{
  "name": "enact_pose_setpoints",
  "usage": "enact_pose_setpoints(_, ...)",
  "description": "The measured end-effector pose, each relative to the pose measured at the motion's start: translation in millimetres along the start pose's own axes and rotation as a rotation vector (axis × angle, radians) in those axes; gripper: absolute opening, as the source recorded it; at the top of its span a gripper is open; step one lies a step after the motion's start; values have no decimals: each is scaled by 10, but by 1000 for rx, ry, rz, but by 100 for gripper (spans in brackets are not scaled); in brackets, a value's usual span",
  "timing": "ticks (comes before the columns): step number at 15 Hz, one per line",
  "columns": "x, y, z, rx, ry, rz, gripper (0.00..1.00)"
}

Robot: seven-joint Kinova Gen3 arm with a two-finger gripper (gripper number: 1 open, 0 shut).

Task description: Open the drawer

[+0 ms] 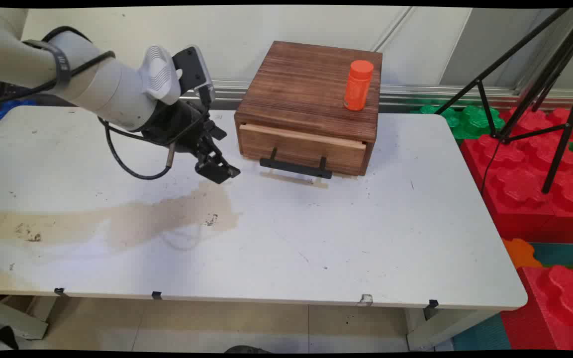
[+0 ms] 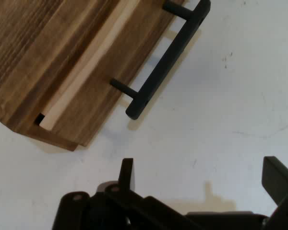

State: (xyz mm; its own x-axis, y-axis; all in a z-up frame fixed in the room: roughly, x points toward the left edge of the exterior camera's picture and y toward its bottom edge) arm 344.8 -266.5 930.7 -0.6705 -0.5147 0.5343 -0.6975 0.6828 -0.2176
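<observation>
A dark wooden box [image 1: 311, 89] stands at the back of the white table [image 1: 286, 248]. Its drawer [image 1: 301, 147] has a black bar handle [image 1: 295, 168] and looks shut or barely ajar, with a pale strip along its top edge. An orange bottle [image 1: 358, 85] stands upright on the box's top, near the right side. My gripper [image 1: 218, 171] hovers low over the table just left of the drawer front, open and holding nothing. In the hand view the gripper [image 2: 201, 177] has bare table between its fingers, with the handle [image 2: 165, 60] and drawer [image 2: 86, 76] ahead of it, apart from it.
My arm's brownish shadow falls over the table's left half. A black tripod [image 1: 535, 94] stands to the right of the table, over red [image 1: 525, 184] and green [image 1: 470, 119] foam blocks on the floor.
</observation>
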Motion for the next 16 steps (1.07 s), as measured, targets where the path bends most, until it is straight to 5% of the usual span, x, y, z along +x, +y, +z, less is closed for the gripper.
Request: enact_pose_setpoints(16,486,-166,403,-26,-7,72,100)
